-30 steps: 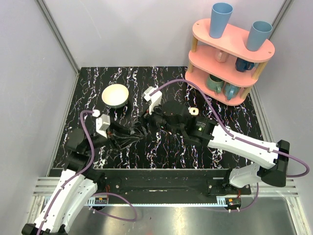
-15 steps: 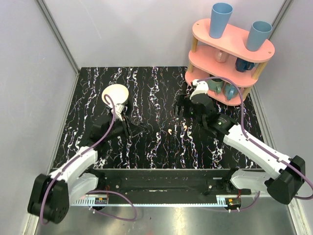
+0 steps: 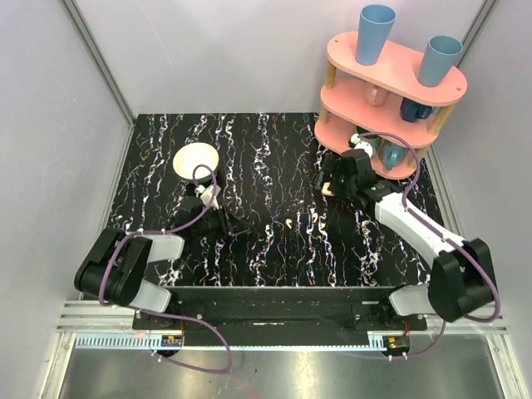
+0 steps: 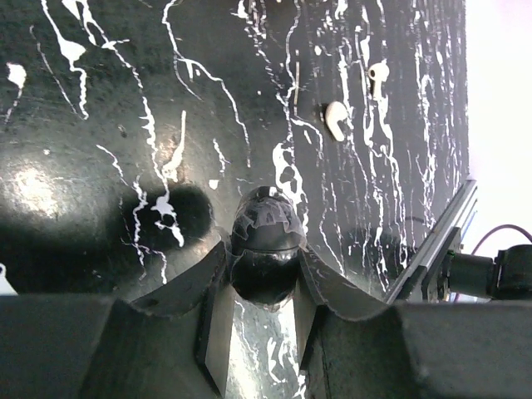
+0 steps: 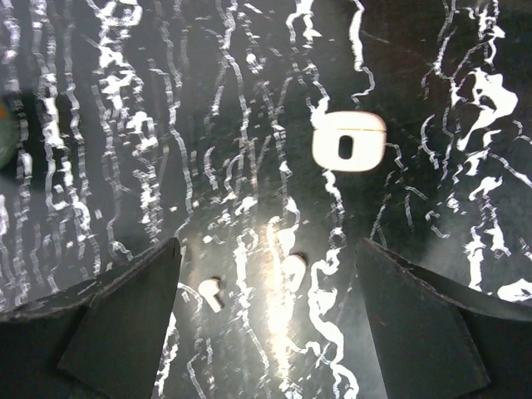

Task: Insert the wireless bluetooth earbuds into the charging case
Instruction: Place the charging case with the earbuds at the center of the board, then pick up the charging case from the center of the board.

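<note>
Black marbled tabletop (image 3: 166, 133) fills the floor of the cell, with a cream bowl (image 3: 196, 160) at the back left and a pink shelf (image 3: 391, 66) of cups at the back right. Left claw (image 4: 264, 241) sits low near the middle of the table, clenched tight on a dark, glossy, rounded object, tips held apart by it. Right claw (image 5: 268, 243) hangs over the table by the foot of the shelf, jaws spread wide and empty. Below it the charging case (image 5: 349, 143) lies flat on the table, dark centre up, just past the fingertips. Both earbuds (image 5: 295, 268) lie loose on the marble, near each other but not touching, apart from the case and ahead of the left claw.
</note>
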`<action>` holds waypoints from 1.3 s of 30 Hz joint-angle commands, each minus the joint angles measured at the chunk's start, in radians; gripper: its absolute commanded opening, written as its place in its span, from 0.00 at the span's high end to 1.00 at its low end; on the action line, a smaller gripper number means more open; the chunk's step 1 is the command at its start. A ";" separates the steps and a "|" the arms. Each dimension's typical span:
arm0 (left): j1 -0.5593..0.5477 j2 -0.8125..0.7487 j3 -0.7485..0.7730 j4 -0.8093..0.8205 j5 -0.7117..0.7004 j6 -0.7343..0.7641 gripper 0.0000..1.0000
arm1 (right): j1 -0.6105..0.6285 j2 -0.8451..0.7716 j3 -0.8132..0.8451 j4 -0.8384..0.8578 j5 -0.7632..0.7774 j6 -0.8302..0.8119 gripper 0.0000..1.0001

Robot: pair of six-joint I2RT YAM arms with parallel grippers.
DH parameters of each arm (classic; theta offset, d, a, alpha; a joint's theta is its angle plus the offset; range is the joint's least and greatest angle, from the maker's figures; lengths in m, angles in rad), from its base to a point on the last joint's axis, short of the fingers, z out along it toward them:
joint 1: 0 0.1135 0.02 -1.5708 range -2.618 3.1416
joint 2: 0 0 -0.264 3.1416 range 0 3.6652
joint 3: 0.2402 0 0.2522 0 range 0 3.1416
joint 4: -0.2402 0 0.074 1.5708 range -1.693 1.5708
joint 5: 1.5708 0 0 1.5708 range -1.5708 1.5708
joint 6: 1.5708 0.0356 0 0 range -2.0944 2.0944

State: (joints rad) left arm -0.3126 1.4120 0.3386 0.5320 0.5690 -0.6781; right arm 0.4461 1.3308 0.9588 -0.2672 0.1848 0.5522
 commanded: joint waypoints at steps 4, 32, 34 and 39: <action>0.018 0.099 0.103 0.022 -0.012 0.048 0.85 | -0.101 0.204 0.076 0.114 -0.175 -0.241 0.06; 0.152 -0.016 0.146 -0.240 -0.084 0.135 0.37 | -0.237 0.602 0.368 -0.078 -0.441 -0.968 0.00; 0.153 -0.070 0.158 -0.303 -0.103 0.155 0.36 | -0.237 0.607 0.359 -0.075 -0.444 -1.015 0.00; 0.159 -0.148 0.186 -0.368 -0.110 0.164 0.35 | -0.244 0.597 0.321 -0.056 -0.496 -1.117 0.01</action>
State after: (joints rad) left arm -0.1623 1.3109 0.4820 0.2306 0.4976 -0.5442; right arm 0.2096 1.9335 1.2999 -0.3359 -0.2573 -0.4374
